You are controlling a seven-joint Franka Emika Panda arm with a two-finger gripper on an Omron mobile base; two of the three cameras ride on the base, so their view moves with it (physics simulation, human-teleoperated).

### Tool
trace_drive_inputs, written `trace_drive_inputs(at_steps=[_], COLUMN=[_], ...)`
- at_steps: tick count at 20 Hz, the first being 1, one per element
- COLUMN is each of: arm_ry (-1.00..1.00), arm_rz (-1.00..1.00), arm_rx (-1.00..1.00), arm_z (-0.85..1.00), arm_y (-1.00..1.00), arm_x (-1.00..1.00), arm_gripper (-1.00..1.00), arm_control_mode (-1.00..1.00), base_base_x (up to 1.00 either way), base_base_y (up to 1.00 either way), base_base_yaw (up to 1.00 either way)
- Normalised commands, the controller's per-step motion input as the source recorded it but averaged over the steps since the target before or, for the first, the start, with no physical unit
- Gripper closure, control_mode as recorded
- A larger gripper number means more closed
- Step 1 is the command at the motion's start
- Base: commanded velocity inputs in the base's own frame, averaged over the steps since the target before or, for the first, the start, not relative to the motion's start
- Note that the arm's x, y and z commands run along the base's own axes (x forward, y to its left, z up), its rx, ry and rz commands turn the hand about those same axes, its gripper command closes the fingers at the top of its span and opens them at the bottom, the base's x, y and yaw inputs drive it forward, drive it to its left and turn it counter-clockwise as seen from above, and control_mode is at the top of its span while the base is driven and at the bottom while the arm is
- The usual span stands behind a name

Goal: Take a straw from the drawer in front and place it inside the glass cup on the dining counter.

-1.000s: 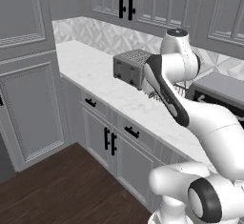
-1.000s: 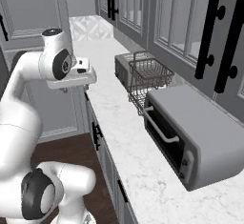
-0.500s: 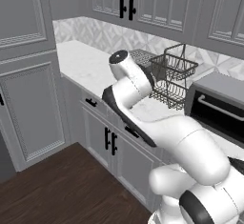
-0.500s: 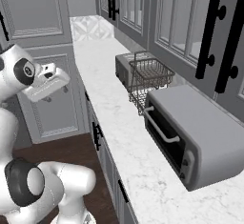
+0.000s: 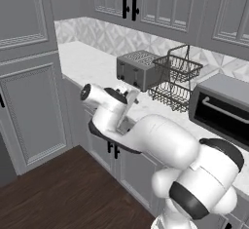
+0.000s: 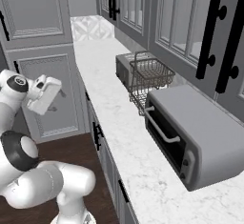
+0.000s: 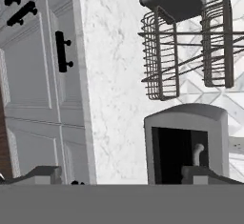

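Drawer [image 7: 35, 51] handle [image 7: 62, 51] sits up-left of my claw [image 6: 45, 96]; I'd square up on it before reaching. The claw's spread.

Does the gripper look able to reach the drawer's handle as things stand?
Probably yes. The open gripper hangs out in front of the counter, and nothing stands between it and the black bar handle of the shut drawer.

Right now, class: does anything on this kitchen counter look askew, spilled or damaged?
Nothing stands out. The toaster, wire basket and toaster oven sit upright on the counter; the drawer is shut.
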Motion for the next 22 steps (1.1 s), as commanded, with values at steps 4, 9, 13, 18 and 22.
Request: trace_drive_inputs(at_steps=[4, 9, 13, 18, 22], arm_ry=[0.0, 0.0, 0.0, 0.0, 0.0], arm_rz=[-0.06, -0.02, -0.02, 0.0, 0.0], arm_rx=[-0.34, -0.3, -0.24, -0.15, -0.05], arm_z=[-0.66, -0.82, -0.74, -0.73, -0.69], arm_y=[0.0, 0.0, 0.0, 0.0, 0.0], arm_x=[0.42, 0.05, 0.25, 0.34, 0.52], arm_gripper=[-1.0, -1.0, -1.0, -1.0, -1.0], arm_control_mode=[-1.0, -1.0, -1.0, -1.0, -1.0], base_base_x=[0.0, 0.0, 0.0, 0.0, 0.0], base_base_y=[0.0, 0.0, 0.0, 0.0, 0.0], base_base_yaw=[0.0, 0.0, 0.0, 0.0, 0.0])
